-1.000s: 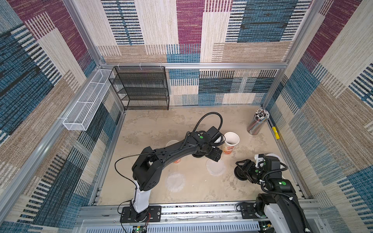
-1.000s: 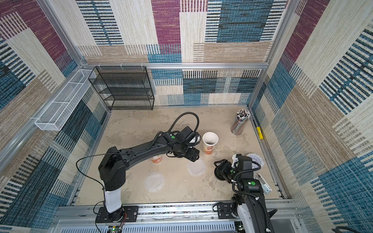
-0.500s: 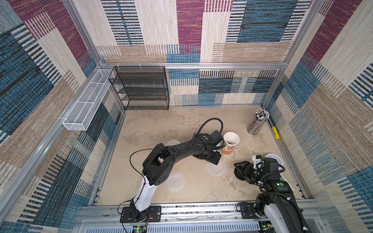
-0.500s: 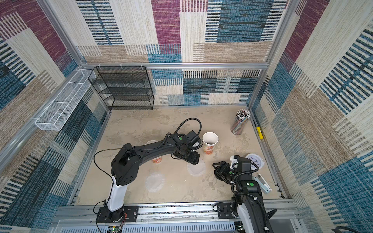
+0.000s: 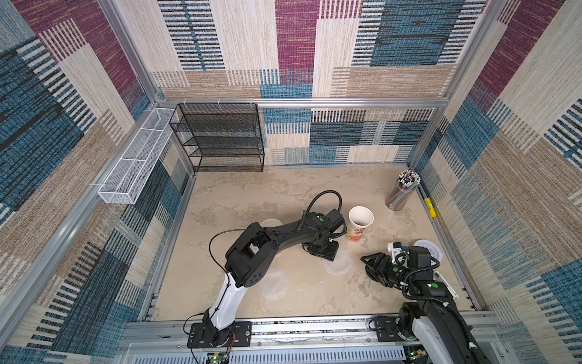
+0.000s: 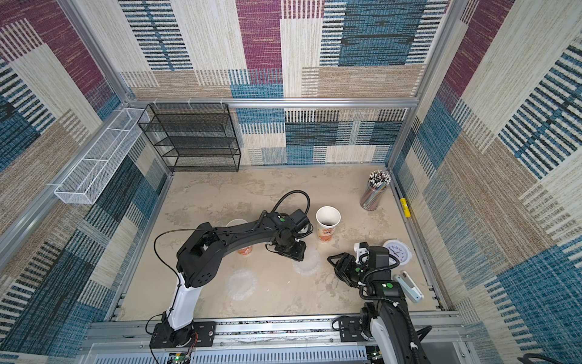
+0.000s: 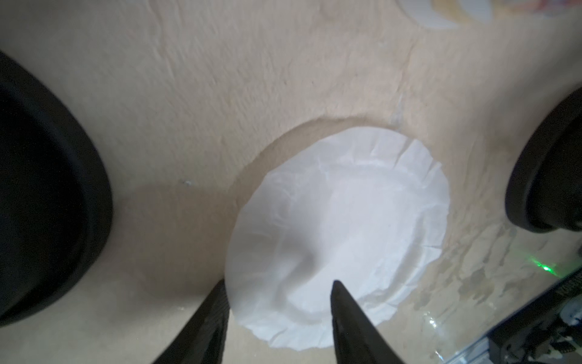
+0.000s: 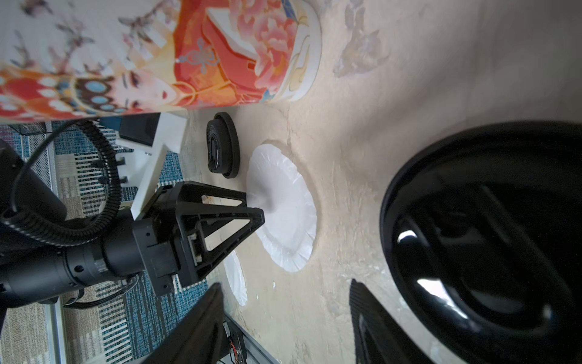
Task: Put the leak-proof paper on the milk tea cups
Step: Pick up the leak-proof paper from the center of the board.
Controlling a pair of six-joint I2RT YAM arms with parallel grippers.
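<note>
Left claw (image 7: 277,283) lower, narrower than before—tips (image 7: 214,315) astride leak-proof paper's (image 7: 340,205) edge, black lids (image 7: 47,189) well aside—right claw (image 8: 286,283) wide

Two white orange-printed cups, upright, open: right cup (image 5: 360,222) mid-table, left cup (image 6: 245,251) partly hidden. Translucent disc (image 5: 339,267) just near of right cup, puckered; second disc (image 5: 274,283) flat, nearer, left.

I see patchwork woven fabric walls (image 5: 296,47) around a mottled beige floor (image 5: 252,195), with a black wire-mesh shelf rack (image 5: 220,138) at eleven o'clock.
</note>
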